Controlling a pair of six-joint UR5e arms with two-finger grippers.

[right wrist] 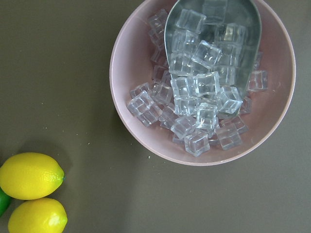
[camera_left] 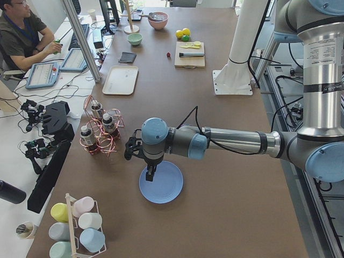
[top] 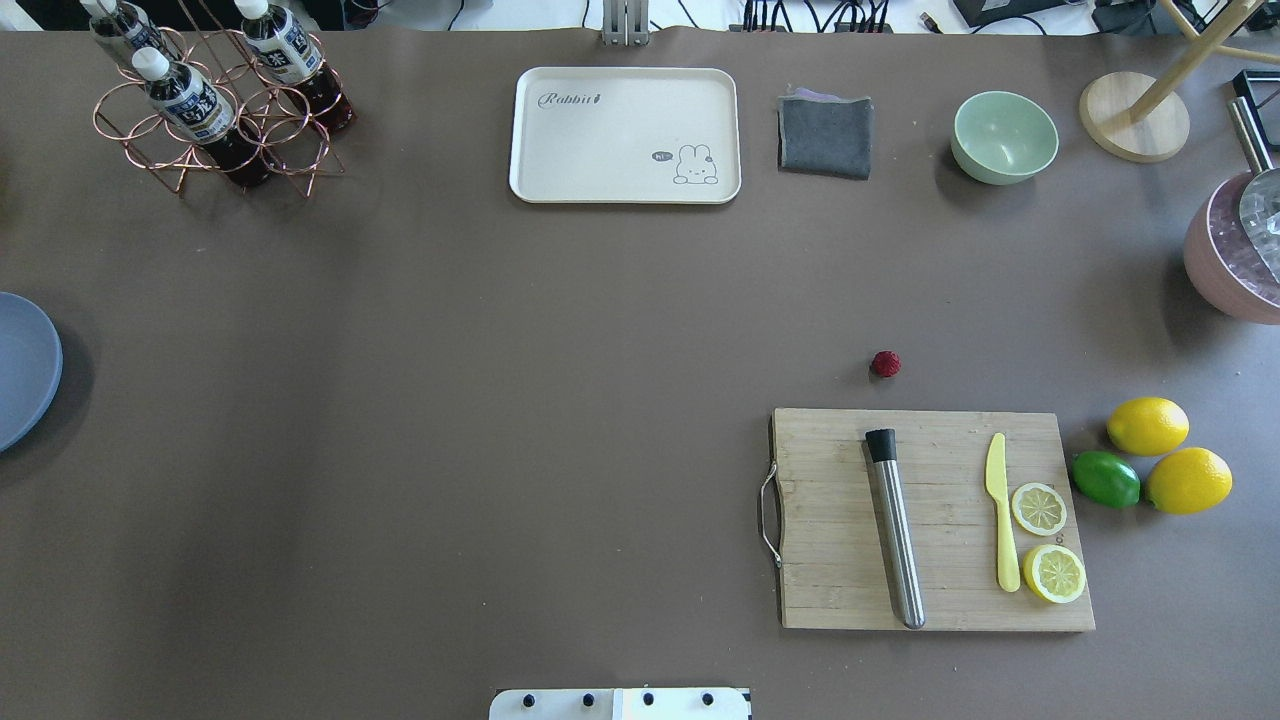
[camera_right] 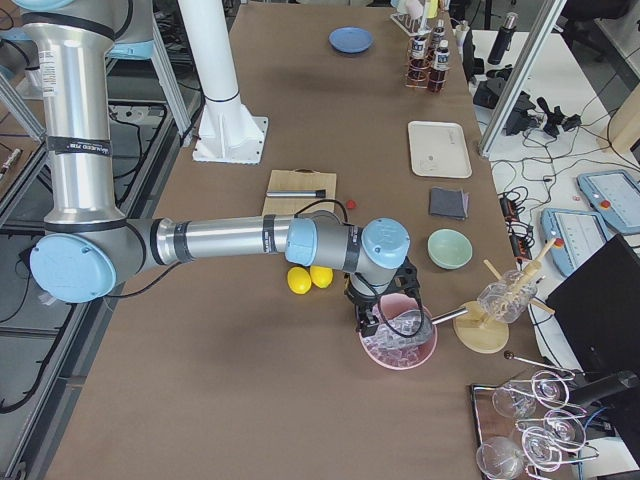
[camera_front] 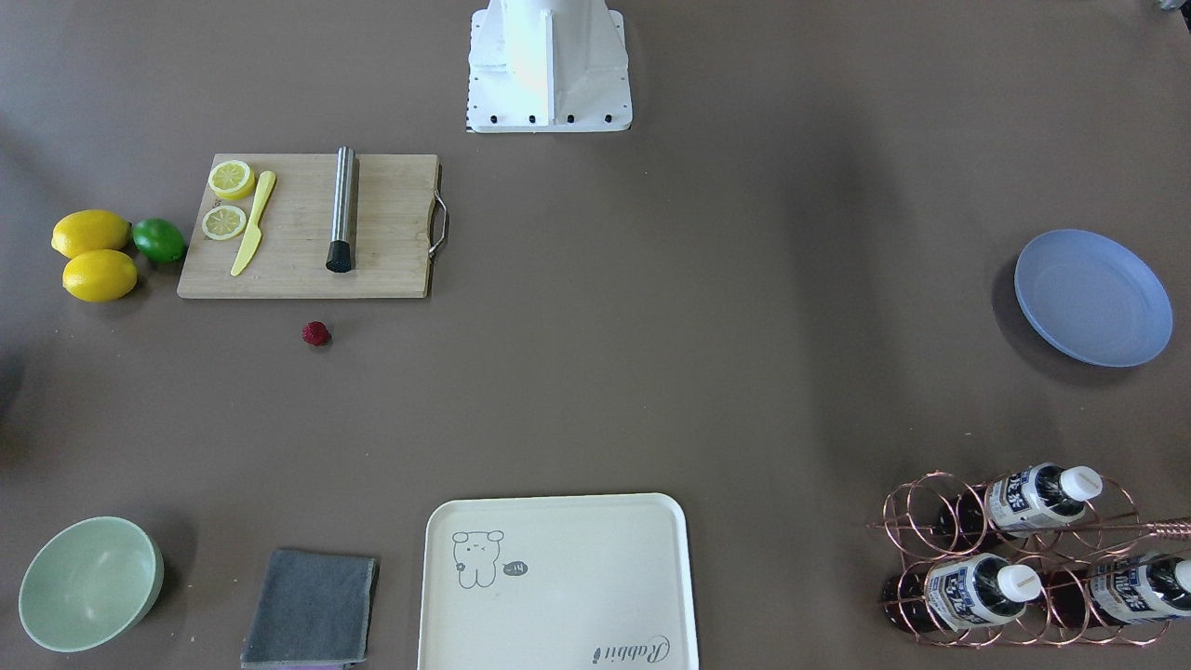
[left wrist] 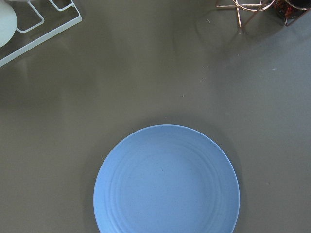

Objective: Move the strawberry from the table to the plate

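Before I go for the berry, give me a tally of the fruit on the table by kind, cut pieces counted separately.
strawberry: 1
whole lemons: 2
lime: 1
cut lemon pieces: 2
Total: 6

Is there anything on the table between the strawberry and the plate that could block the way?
Nothing visible does. Between the strawberry and the plate, only bare table shows. The board lies beside the strawberry, off that line.
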